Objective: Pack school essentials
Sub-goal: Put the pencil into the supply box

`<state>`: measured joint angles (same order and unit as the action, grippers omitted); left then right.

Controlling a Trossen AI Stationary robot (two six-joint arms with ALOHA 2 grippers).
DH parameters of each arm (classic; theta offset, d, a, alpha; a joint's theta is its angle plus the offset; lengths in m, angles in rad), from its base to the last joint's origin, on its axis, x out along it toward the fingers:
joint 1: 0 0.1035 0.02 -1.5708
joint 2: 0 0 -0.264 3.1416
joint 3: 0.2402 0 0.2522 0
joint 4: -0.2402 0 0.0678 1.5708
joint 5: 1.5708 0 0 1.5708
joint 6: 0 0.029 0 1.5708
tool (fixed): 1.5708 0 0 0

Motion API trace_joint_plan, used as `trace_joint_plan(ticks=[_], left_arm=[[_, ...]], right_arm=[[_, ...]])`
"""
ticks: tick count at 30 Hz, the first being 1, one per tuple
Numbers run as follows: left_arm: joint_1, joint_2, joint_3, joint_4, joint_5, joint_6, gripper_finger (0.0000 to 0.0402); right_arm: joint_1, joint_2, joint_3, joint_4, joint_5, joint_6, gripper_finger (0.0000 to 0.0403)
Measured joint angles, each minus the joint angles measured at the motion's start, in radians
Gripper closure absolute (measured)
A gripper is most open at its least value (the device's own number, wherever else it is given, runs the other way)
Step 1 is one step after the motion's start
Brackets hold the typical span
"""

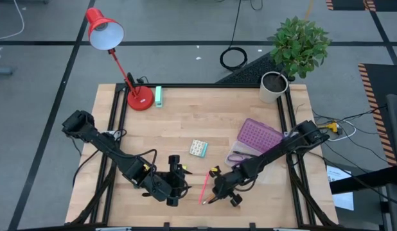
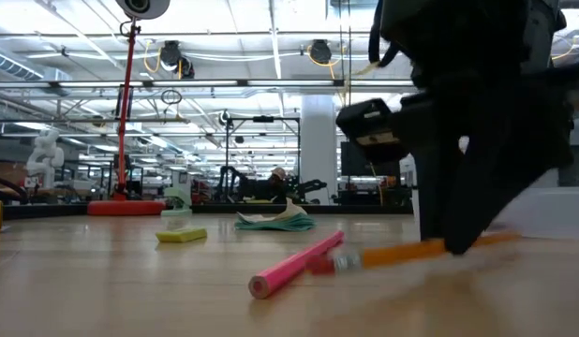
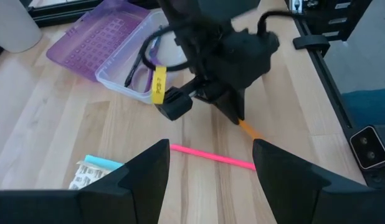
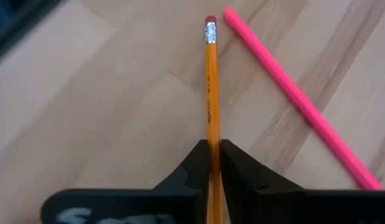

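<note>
Right end effector (image 4: 213, 163) is down at the near edge of the worktop (image 1: 185, 119), fingers pressed together on the orange pencil (image 4: 210, 87), which runs straight out from between them with its eraser end pointing away. The pink pencil (image 1: 203, 186) lies flat on the wood just beside that orange pencil, on the side toward the left arm, angled so the two nearly meet at the eraser end. Left end effector (image 3: 210, 163) is held well above the worktop on the far side of the pink pencil from the right one, fingers spread wide with nothing between them, facing across the pink pencil. Beyond the pink pencil, toward the red desk lamp (image 1: 115, 48), lies the pale patterned square pack (image 1: 198, 148). The purple case (image 1: 255, 138) rests open well to the right-arm side of the pink pencil, with the right arm stretched over it.
</note>
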<state>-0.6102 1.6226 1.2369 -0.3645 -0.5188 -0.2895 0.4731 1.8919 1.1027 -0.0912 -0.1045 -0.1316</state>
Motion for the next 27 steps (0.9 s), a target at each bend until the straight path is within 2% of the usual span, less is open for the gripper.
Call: trace_joint_plan(ticks=[10,17,27], left_arm=[[0.000,0.000,0.000,0.000,-0.006,-0.001,0.0167],[0.000,0.000,0.000,0.002,-0.007,-0.005,0.0167],[0.000,0.000,0.000,0.003,-0.007,-0.009,0.0167]], right_arm=[[0.006,-0.084,0.002,0.010,0.005,0.157,0.0382],[0.007,-0.177,0.002,-0.023,0.106,0.294,0.0382],[0.054,-0.326,0.002,-0.217,0.250,0.465,0.0382]])
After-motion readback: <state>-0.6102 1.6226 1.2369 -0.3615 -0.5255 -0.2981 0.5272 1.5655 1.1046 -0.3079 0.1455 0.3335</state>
